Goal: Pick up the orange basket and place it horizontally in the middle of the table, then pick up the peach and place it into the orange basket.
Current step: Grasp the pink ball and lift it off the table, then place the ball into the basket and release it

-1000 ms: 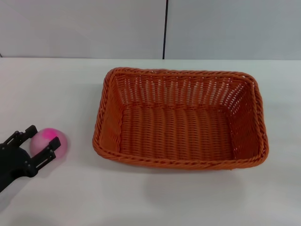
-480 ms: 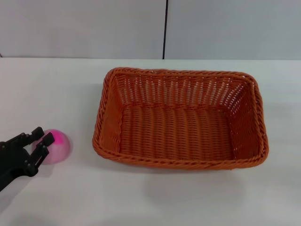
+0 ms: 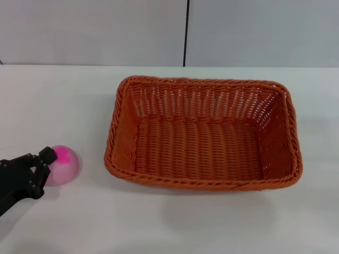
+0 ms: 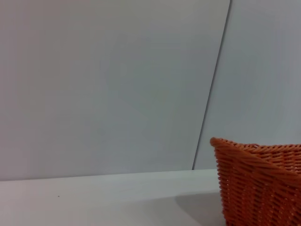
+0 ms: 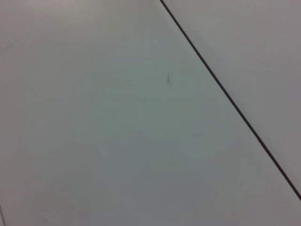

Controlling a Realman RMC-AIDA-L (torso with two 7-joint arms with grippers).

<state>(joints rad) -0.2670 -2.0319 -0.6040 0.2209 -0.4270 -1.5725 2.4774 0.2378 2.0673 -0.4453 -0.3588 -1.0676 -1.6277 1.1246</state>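
The orange basket (image 3: 204, 132) lies lengthwise across the middle of the white table (image 3: 175, 227), open side up and with nothing in it. One of its corners (image 4: 258, 181) shows in the left wrist view. The peach (image 3: 64, 165), pale pink with a magenta patch on top, rests on the table left of the basket. My left gripper (image 3: 46, 157) comes in from the lower left. Its black fingers look shut together, and they touch the peach's left side rather than straddling it. The right gripper is out of view.
A grey wall with a dark vertical seam (image 3: 186, 32) runs behind the table's far edge. Bare tabletop lies between the peach and the basket, and also in front of the basket. The right wrist view shows only a plain pale surface crossed by a dark line.
The left gripper's fingers, spread around the peach a second ago, have drawn together. The peach has shifted slightly right and now lies beside the fingertips. The basket has not moved.
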